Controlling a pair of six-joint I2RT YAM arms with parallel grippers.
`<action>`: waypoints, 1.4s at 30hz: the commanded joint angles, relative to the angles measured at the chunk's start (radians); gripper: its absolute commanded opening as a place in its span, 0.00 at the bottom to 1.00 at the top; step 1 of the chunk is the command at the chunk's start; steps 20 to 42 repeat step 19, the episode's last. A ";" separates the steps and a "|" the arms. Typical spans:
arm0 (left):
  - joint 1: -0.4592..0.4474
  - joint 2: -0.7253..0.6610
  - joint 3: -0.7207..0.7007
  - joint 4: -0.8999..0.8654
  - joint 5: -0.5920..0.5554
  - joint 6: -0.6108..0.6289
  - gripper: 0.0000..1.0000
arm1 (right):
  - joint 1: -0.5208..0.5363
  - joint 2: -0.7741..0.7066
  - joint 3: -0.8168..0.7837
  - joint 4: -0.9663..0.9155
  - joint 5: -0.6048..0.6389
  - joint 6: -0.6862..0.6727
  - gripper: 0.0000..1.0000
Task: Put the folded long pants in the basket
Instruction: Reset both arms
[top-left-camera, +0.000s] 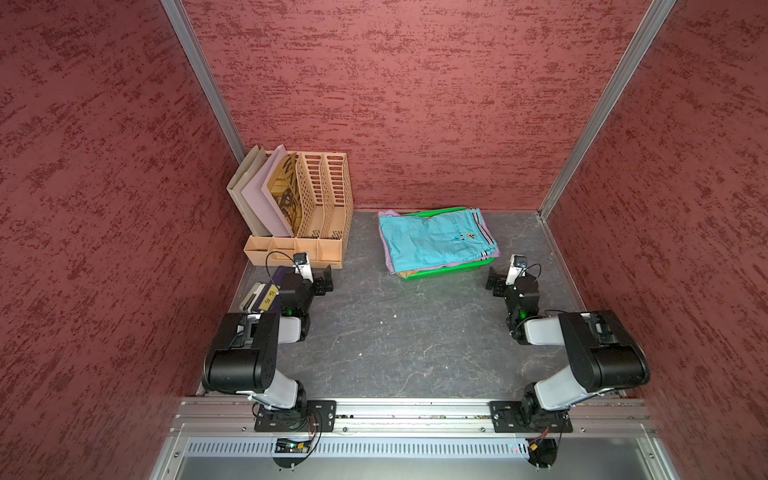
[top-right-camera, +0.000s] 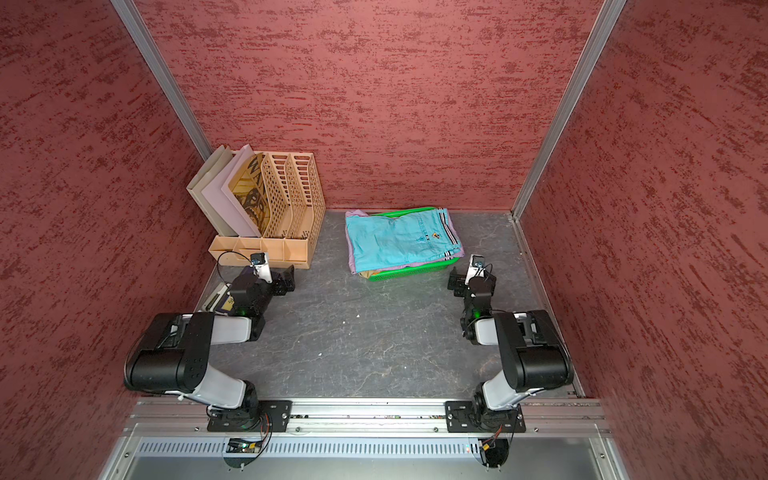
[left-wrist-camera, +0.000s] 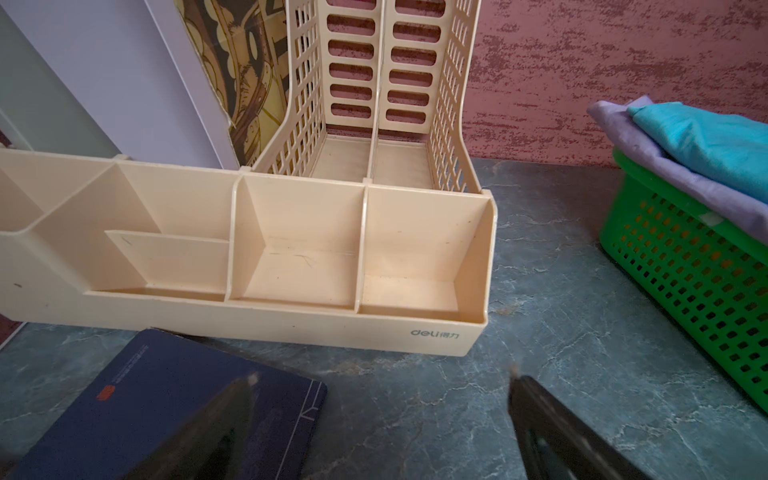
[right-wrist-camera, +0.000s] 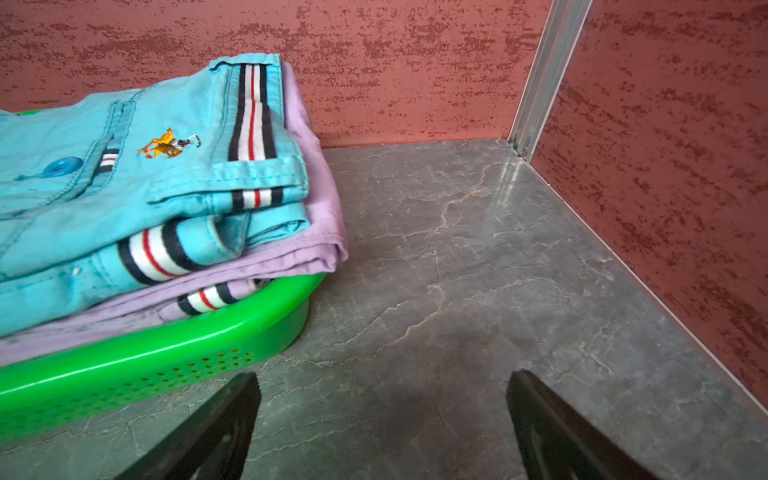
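The green basket (top-left-camera: 451, 272) (top-right-camera: 415, 273) stands at the back of the table, right of centre, with a stack of folded long pants in it. The teal pair (top-left-camera: 432, 241) (top-right-camera: 397, 243) (right-wrist-camera: 124, 174) with striped waistband lies on top. A lilac pair (right-wrist-camera: 322, 232) (left-wrist-camera: 648, 166) lies under it, and a tan edge (top-left-camera: 409, 273) shows below. My right gripper (top-left-camera: 494, 284) (right-wrist-camera: 384, 378) is open and empty, just right of the basket's front corner (right-wrist-camera: 249, 328). My left gripper (top-left-camera: 326, 280) (left-wrist-camera: 382, 376) is open and empty, left of the basket (left-wrist-camera: 681, 266).
A peach file rack (top-left-camera: 305, 216) (left-wrist-camera: 299, 249) with folders stands at the back left, close in front of the left gripper. A dark blue notebook (left-wrist-camera: 166, 399) (top-left-camera: 274, 286) lies under the left arm. Red walls enclose the table on three sides.
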 joint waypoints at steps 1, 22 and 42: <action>-0.001 -0.002 0.009 0.016 0.015 0.003 1.00 | -0.006 -0.008 0.007 0.038 -0.017 -0.012 0.98; -0.004 0.000 0.009 0.019 0.011 0.003 1.00 | -0.006 -0.008 0.007 0.037 -0.016 -0.012 0.98; -0.004 0.000 0.009 0.019 0.011 0.003 1.00 | -0.006 -0.008 0.007 0.037 -0.016 -0.012 0.98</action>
